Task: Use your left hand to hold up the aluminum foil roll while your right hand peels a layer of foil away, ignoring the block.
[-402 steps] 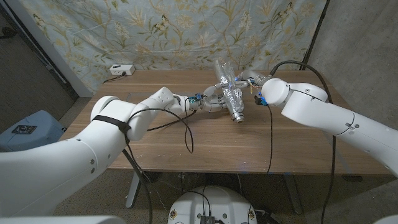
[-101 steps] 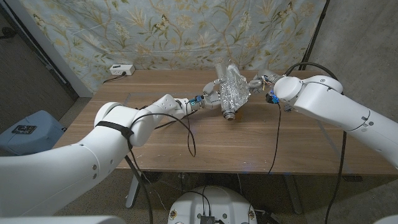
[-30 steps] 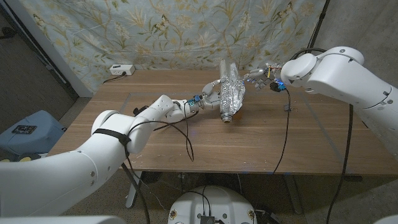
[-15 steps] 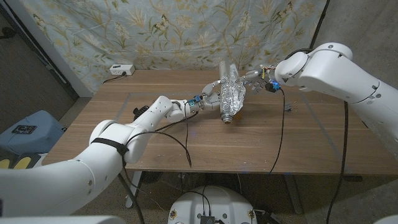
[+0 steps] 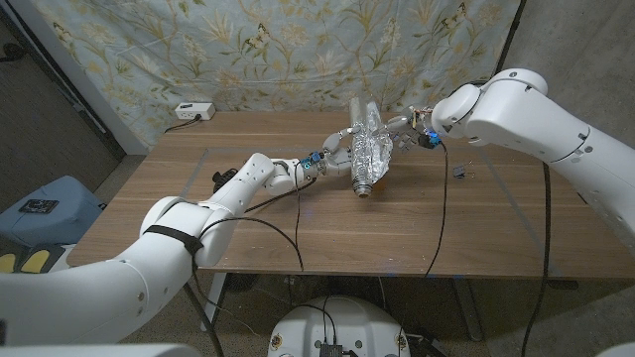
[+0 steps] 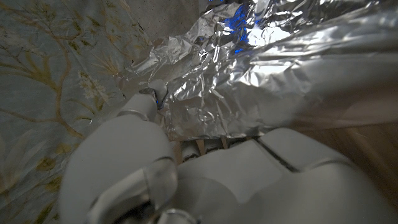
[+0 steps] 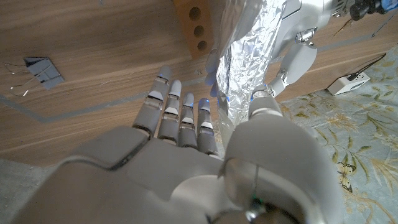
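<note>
The left hand (image 5: pixel 337 157) grips the foil roll (image 5: pixel 367 159), holding it tilted above the table (image 5: pixel 298 213) near its far middle. The foil looks light, thin and easily torn, best pinched at its loose crinkled edge. The right hand (image 5: pixel 409 130) reaches beside it, fingers (image 7: pixel 180 115) straight and apart, thumb touching the sheet.

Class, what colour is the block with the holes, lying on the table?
Orange-brown, like wood; the block shows best in the right wrist view.
</note>
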You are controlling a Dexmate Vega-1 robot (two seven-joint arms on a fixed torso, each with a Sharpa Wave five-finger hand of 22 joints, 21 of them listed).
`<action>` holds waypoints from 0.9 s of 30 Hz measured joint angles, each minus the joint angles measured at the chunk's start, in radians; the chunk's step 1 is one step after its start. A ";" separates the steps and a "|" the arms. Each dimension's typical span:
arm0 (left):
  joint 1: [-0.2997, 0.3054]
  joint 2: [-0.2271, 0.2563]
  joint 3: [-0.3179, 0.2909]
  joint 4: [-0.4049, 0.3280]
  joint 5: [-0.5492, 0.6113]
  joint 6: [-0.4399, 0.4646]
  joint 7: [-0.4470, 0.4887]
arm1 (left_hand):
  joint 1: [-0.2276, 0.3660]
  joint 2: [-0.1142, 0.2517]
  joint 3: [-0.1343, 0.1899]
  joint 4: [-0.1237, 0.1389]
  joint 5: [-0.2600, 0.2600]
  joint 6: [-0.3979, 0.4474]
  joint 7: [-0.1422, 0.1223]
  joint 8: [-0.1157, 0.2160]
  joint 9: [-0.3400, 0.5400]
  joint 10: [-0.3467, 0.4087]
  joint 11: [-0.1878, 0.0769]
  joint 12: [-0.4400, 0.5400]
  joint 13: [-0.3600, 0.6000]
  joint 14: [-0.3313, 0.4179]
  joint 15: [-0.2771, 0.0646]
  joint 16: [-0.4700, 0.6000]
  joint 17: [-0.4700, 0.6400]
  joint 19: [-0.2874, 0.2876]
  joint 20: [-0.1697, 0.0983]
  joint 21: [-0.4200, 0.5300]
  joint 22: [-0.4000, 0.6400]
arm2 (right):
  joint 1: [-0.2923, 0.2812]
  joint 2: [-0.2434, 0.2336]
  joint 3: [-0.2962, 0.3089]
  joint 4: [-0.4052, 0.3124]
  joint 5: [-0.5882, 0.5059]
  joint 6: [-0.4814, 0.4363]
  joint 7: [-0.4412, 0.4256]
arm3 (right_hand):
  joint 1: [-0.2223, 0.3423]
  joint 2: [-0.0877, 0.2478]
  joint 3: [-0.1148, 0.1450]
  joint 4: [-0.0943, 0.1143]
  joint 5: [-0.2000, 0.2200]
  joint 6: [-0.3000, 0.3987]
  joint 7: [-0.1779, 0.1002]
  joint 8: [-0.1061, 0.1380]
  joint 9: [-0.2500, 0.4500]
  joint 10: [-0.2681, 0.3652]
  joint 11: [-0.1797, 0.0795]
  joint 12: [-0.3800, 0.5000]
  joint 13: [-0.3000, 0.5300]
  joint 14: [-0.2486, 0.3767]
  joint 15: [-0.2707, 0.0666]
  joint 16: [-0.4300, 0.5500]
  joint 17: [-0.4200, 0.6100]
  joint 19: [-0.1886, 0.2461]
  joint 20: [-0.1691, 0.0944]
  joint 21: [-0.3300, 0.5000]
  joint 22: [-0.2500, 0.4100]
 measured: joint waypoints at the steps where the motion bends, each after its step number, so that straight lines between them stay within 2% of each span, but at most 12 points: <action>1: 0.000 0.001 0.003 -0.001 -0.002 -0.001 0.000 | 0.000 0.000 0.000 0.000 0.000 0.000 0.000 0.000 0.000 0.000 0.000 0.000 0.000 0.000 0.000 -0.001 0.000 0.000 0.000 0.000 0.000 | 0.002 0.002 -0.003 0.003 -0.001 0.001 0.000 | 0.008 0.000 0.000 0.000 0.000 0.000 0.000 0.000 0.001 0.000 0.000 0.000 0.002 0.000 0.000 0.000 0.001 0.000 0.000 0.000 0.000; 3: 0.001 0.003 0.005 -0.003 -0.006 -0.002 0.000 | 0.001 -0.001 0.000 0.000 0.000 0.000 0.000 0.000 0.000 0.000 0.000 -0.001 0.000 0.000 0.000 -0.004 0.000 0.000 0.000 0.000 0.000 | 0.004 0.005 -0.008 0.007 -0.004 0.003 -0.001 | 0.026 0.005 0.000 0.000 0.000 0.000 0.000 0.000 0.001 0.004 0.004 0.000 0.007 0.006 -0.002 0.000 0.005 0.004 -0.003 0.000 0.000; 10: 0.003 0.007 0.014 -0.009 -0.016 -0.007 -0.003 | 0.001 -0.001 0.004 -0.004 0.000 0.005 -0.002 -0.003 0.000 -0.013 0.013 -0.008 0.000 -0.008 0.008 -0.007 0.000 -0.013 0.006 0.000 0.000 | 0.008 0.015 -0.023 0.018 -0.018 0.014 -0.010 | 0.111 0.004 0.016 -0.004 0.000 0.046 0.005 0.007 0.010 0.047 0.003 0.012 0.027 0.057 -0.010 0.012 0.014 0.058 0.000 0.000 0.000; 13: 0.003 0.009 0.020 -0.011 -0.020 -0.009 -0.009 | -0.002 -0.007 0.004 -0.004 0.000 0.005 -0.002 -0.003 0.000 -0.023 0.023 -0.011 0.000 -0.009 0.009 -0.007 0.000 -0.016 0.005 -0.005 0.000 | 0.008 0.018 -0.028 0.020 -0.026 0.017 -0.016 | 0.130 0.005 0.021 -0.010 0.000 0.057 0.006 0.009 0.011 0.058 0.004 0.013 0.032 0.069 -0.011 0.019 0.017 0.067 -0.009 0.000 0.000; 20: 0.004 0.012 0.028 -0.013 -0.024 -0.014 -0.018 | -0.003 -0.008 0.004 -0.004 0.000 -0.002 -0.031 -0.010 0.000 -0.034 0.049 -0.012 0.003 -0.031 0.020 -0.011 0.002 -0.025 0.015 -0.005 0.000 | 0.005 0.027 -0.041 0.021 -0.047 0.020 -0.036 | 0.193 0.021 0.045 -0.022 0.000 0.104 0.008 0.020 0.019 0.087 0.003 0.030 0.043 0.100 -0.050 0.042 0.037 0.091 -0.034 0.000 0.000; 25: 0.004 0.013 0.033 -0.014 -0.027 -0.017 -0.027 | -0.007 -0.012 0.004 -0.004 0.000 -0.006 -0.050 -0.011 0.000 -0.043 0.076 -0.019 0.005 -0.045 0.034 -0.015 0.003 -0.032 0.022 -0.009 0.000 | -0.001 0.033 -0.047 0.020 -0.064 0.016 -0.053 | 0.233 0.033 0.064 -0.025 0.005 0.177 0.014 0.049 0.033 0.106 0.005 0.048 0.057 0.121 -0.071 0.064 0.060 0.098 -0.063 0.008 0.000; 27: 0.004 0.013 0.036 -0.014 -0.027 -0.019 -0.035 | -0.007 -0.012 0.002 -0.002 0.000 -0.007 -0.051 -0.014 0.000 -0.036 0.083 -0.019 0.005 -0.049 0.038 -0.015 0.003 -0.036 0.025 -0.009 0.000 | -0.003 0.035 -0.050 0.019 -0.069 0.015 -0.058 | 0.248 0.037 0.072 -0.023 0.005 0.201 0.017 0.057 0.038 0.108 0.003 0.054 0.060 0.119 -0.082 0.069 0.066 0.100 -0.065 0.008 0.000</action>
